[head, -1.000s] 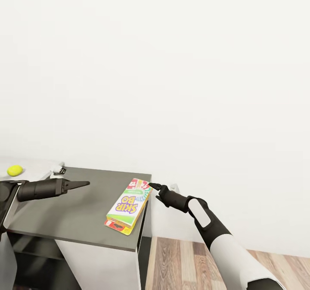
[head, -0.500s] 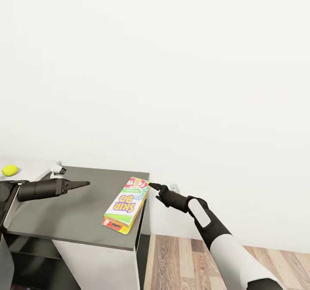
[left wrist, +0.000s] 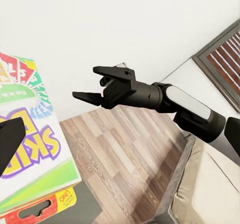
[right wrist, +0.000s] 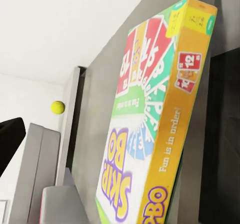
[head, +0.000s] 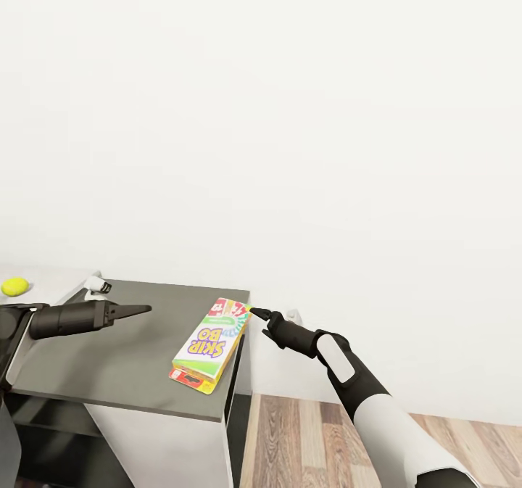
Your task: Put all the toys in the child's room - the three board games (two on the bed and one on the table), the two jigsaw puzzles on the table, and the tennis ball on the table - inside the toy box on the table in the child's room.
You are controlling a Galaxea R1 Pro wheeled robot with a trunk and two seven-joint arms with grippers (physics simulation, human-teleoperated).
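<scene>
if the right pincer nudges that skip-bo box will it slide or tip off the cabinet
The flat yellow-edged Skip-Bo board game box looks like stiff, light card, so it would probably slide rather than bend. It lies flat on the smooth dark grey cabinet top, so tipping seems unlikely. It sits right at the cabinet's edge nearest the right pincer; a push from there would likely send it further onto the top.

board game (head: 211,344) on cabinet (head: 130,357), right edge | tennis ball (head: 14,286) far left, likely on table (head: 43,279)
</scene>
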